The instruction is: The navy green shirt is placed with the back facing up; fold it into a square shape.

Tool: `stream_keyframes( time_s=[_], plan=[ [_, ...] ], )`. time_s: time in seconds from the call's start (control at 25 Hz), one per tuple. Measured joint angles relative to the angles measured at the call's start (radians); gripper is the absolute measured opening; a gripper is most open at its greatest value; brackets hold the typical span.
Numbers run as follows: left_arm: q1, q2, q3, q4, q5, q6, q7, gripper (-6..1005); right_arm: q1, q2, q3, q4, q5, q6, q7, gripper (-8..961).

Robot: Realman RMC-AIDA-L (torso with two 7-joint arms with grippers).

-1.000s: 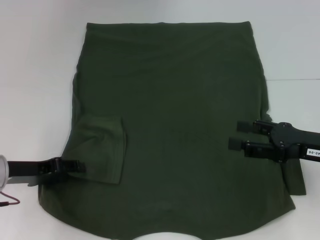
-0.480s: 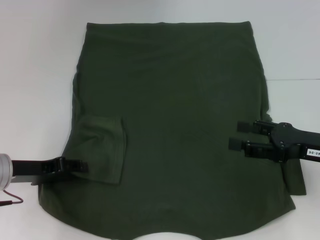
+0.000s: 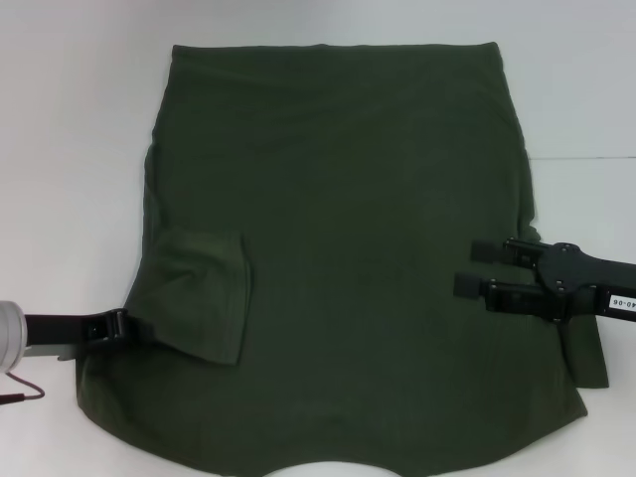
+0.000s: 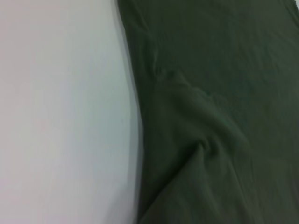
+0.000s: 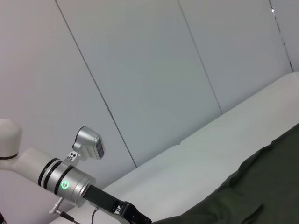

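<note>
A: Item — the navy green shirt (image 3: 338, 258). Location?

B: Spread flat on the white bench (image 3: 70, 149), plain side up, hem at the far edge. The left sleeve (image 3: 199, 298) is already turned in over the body; the right side is not yet folded.

A: Handling properties?

B: Judged soft, light and limp — no stiffness to be relied on. Sagging and wrinkling are to be expected when it is lifted, and the cloth may drag on the bench.

A: Points of hold?

B: Edges and corners are advised: a pinch at the side seam or sleeve edge, both layers caught together, rather than the middle of the panel.

A: Tools?

B: Left tool (image 3: 134, 328) — low at the shirt's left edge by the folded sleeve; whether clenched or released cannot be told. Right tool (image 3: 475, 268) — over the shirt's right side, fingers parted, nothing held.
</note>
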Motion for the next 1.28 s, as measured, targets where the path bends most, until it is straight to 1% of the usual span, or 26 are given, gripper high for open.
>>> stream_keyframes(
  time_s=[0.24, 0.48, 0.8, 1.08, 1.28],
  plan=[
    [0.0, -0.002, 0.013, 0.0, 0.002, -0.019, -0.004, 115, -0.001, 0.0, 0.001, 0.0, 0.0, 0.0, -0.001, 867],
    [0.0, -0.003, 0.014, 0.0, -0.003, -0.004, -0.005, 11, -0.001, 0.0, 0.001, 0.0, 0.0, 0.001, -0.003, 866],
    [-0.005, -0.002, 0.013, 0.0, -0.066, 0.053, -0.001, 12, -0.001, 0.0, 0.001, 0.0, 0.0, 0.001, -0.01, 866],
    [-0.017, -0.013, 0.013, 0.0, -0.077, 0.062, 0.0, 13, -0.003, 0.0, 0.001, 0.0, 0.0, 0.001, -0.011, 867],
    [-0.018, -0.014, 0.014, 0.0, -0.115, 0.079, 0.001, 14, -0.004, -0.002, 0.001, 0.0, 0.0, 0.001, -0.011, 867]
  ],
)
